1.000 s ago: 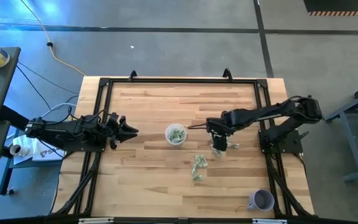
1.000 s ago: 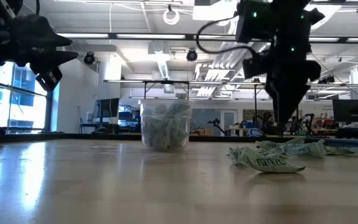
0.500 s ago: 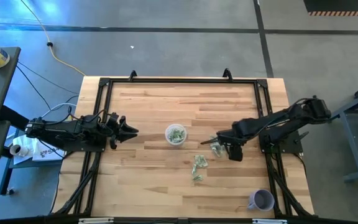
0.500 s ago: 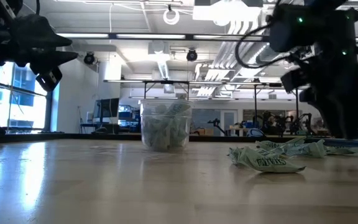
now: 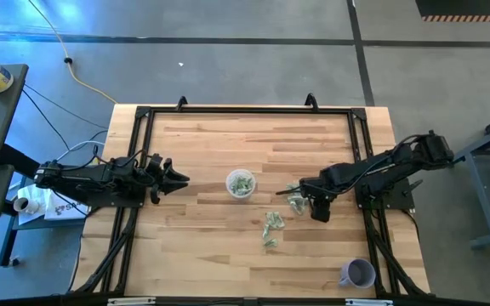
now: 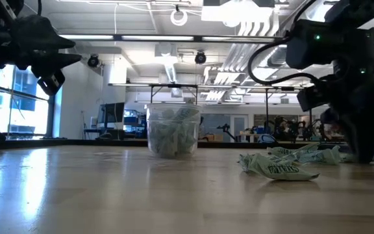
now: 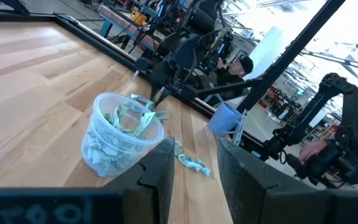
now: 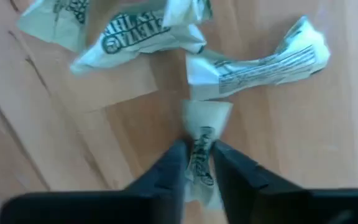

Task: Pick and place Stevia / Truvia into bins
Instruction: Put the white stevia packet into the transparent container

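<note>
Green-and-white Stevia packets lie loose on the wooden table in two small heaps point(image 5: 294, 197) point(image 5: 270, 228), seen close up in the right wrist view point(image 8: 135, 31). The bin, a clear cup point(image 5: 241, 184) point(image 6: 172, 130), stands upright at the table's middle with several packets inside. My right gripper point(image 5: 317, 208) point(image 8: 199, 148) points down at the right-hand heap, shut on one packet point(image 8: 205, 121). My left gripper point(image 5: 175, 178) point(image 7: 194, 165) hovers level near the left edge, open, with nothing between its fingers. My right gripper pinches one crumpled packet between its two fingers, at the packet's near end point(image 8: 199, 140). The fingers point(image 8: 169, 165) come from above, pointing down. The packet's other end point(image 8: 207, 111) fans out on the wood beside another packet point(image 8: 260, 62).
A lavender cup point(image 5: 357, 274) stands at the table's near right corner. A black frame point(image 5: 245, 109) runs along the table's edges. Bare wood lies between my left gripper and the clear cup.
My right gripper has gone from beside the clear cup toward the table's right and near edges, and has sunk down onto the right-hand heap of packets. The packets and the cup lie as before.
</note>
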Controlling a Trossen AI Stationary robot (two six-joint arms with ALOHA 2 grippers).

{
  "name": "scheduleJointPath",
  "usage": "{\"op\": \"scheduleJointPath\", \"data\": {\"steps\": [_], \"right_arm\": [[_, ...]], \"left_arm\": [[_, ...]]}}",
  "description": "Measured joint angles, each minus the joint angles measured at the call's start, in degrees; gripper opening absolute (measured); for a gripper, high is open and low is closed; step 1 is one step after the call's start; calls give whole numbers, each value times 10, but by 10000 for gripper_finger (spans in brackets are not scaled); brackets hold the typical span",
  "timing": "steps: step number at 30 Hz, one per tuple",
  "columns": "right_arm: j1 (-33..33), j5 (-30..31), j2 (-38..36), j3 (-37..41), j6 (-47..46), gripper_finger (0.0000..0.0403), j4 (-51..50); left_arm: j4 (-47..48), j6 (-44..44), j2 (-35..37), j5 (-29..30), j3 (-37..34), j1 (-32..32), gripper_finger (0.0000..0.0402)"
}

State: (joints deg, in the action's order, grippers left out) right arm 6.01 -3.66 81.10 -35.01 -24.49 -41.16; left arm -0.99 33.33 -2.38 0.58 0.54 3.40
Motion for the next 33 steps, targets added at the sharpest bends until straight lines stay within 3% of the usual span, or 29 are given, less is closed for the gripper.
{"op": "scheduleJointPath", "data": {"steps": [4,9,14,18,22,27,33], "right_arm": [[0,-37,2,-22,-38,9,-18],[0,-48,2,-144,-67,8,-30],[-48,30,12,-275,-14,7,17],[-125,-37,86,-338,-6,2,67],[-137,-81,182,-425,23,8,85],[-117,-81,290,-532,99,7,20],[-103,-9,343,-615,115,41,-36]], "left_arm": [[0,0,0,0,0,0,156],[0,0,0,0,0,0,156],[0,0,0,0,0,0,156],[1,0,0,0,0,0,156],[1,0,0,0,0,0,156],[1,0,0,0,0,0,156],[1,0,0,0,0,0,156]]}}
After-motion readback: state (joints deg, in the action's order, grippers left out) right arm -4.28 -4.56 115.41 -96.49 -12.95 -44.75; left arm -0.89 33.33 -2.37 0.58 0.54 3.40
